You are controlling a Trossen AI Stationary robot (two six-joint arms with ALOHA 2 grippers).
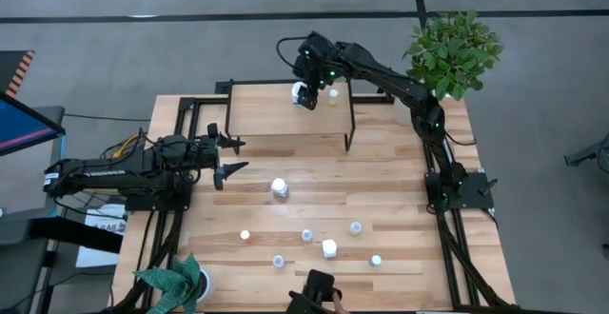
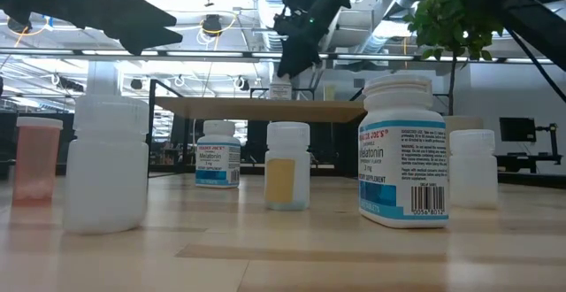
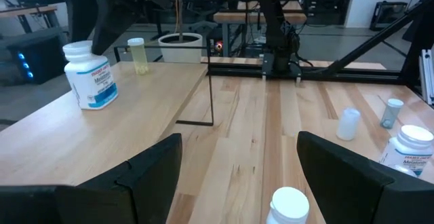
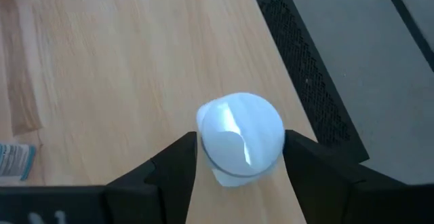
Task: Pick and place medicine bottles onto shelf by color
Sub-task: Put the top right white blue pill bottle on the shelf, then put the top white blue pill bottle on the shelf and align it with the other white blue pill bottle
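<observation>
The shelf [image 1: 257, 114], a light wood top on thin black legs, stands at the table's far side. My right gripper [image 1: 304, 93] reaches over it from the right and is shut on a white medicine bottle with a blue label [image 3: 91, 75], whose white cap shows in the middle of the right wrist view [image 4: 241, 139]. A small yellowish bottle [image 1: 333, 95] stands on the shelf beside it. Several more bottles stand on the table, among them a larger white one [image 1: 279, 187]. My left gripper [image 1: 228, 157] is open and empty at the table's left. My right gripper pinches the bottle between its two fingers [image 4: 180, 166], at the cap and upper body [image 4: 224, 173]. The fingers come from above, pointing down. The bottle stands about upright with its bottom on the shelf top [image 3: 102, 105].
Small bottles stand scattered over the table's near half [image 1: 245, 234] [image 1: 328, 248] [image 1: 376, 260]. A potted plant [image 1: 452, 52] stands at the far right corner, another [image 1: 181, 285] at the near left. A dark device [image 1: 319, 295] sits at the near edge. Bare wood lies between shelf and bottles.
</observation>
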